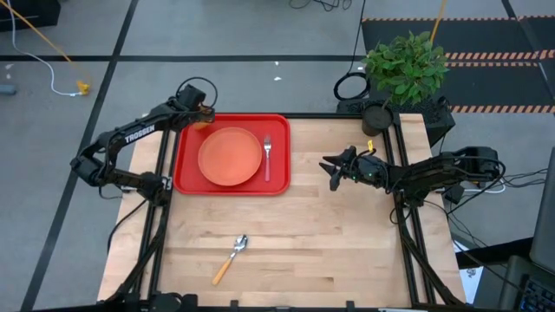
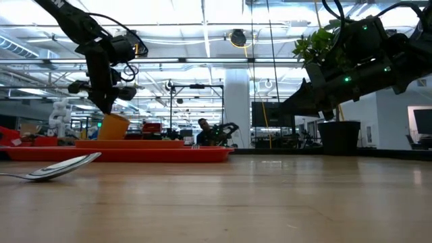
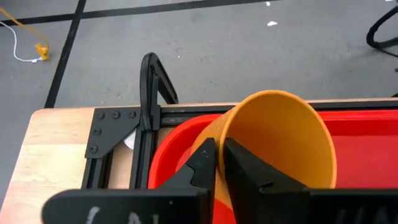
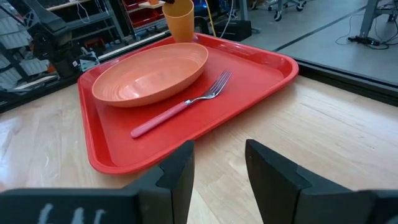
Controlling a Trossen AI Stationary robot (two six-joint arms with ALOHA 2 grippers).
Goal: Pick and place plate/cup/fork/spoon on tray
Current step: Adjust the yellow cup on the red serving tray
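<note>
The yellow-orange cup (image 3: 286, 137) stands upright at the far left corner of the red tray (image 1: 186, 173). My left gripper (image 1: 201, 117) is shut on it from above. In the low view the tray's rim hides the base of the cup (image 2: 115, 127). The orange-salmon plate (image 1: 230, 156) lies in the middle of the tray, and the pink-handled fork (image 1: 267, 154) lies flat on the tray to its right. The orange-handled spoon (image 1: 232, 256) lies on the table near the front edge. My right gripper (image 1: 334, 169) is open and empty above the table, right of the tray. My left gripper pinches the cup's wall at its rim (image 3: 219, 134), one finger outside (image 3: 202, 163) and one inside (image 3: 249, 168). The fingers come from above, pointing down. The cup is upright over the tray's corner; whether its base touches the tray I cannot tell.
A dark plant pot (image 1: 378, 117) with a green plant stands at the table's far right corner. Black frame rails (image 1: 156, 225) run along the table's left and right sides. Bare wood lies between the tray and the spoon.
</note>
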